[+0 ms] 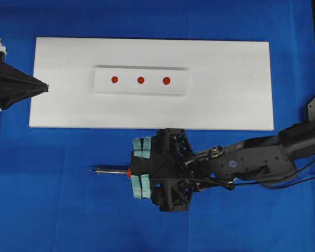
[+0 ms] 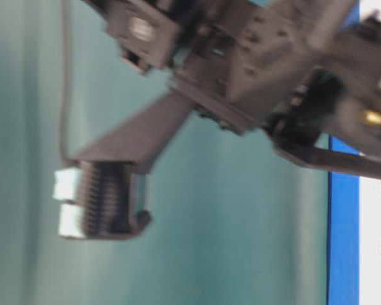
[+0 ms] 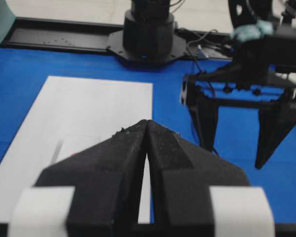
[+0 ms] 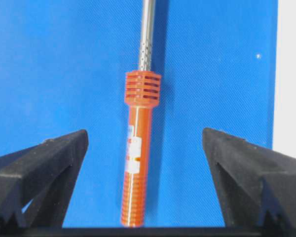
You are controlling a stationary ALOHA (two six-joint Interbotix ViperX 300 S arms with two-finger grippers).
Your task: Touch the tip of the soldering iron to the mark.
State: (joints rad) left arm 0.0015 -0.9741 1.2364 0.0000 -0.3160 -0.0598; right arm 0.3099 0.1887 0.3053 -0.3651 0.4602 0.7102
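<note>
1. My right gripper hangs over the blue mat, in front of the white board; its two black fingers stand wide apart, and nothing is between them that they touch

2. The soldering iron lies flat on the blue mat, right under this gripper – in the right wrist view I see its red-orange handle in the middle of the gap, with free mat on both sides of it

3. In the overhead view only the thin silver shaft comes out from under the gripper, pointing to the left of the picture, and it ends in the small dark tip. The tip rests on the mat, well apart from the board

4. The handle is mostly hidden by the gripper in the overhead view; the cord I cannot find in any picture

5. On the white board lies a smaller raised white plate with three red marks in one row: left mark, middle mark, right mark. No tool is near them

6. My left gripper is at the left edge of the board, its point just over the board's border. In the left wrist view its two black fingers are pressed together along a thin line – it holds nothing

7. The table-level view is very blurred; I see there only the dark body of the right arm against a green wall, and a narrow strip of the mat and the board at the right edge
</note>
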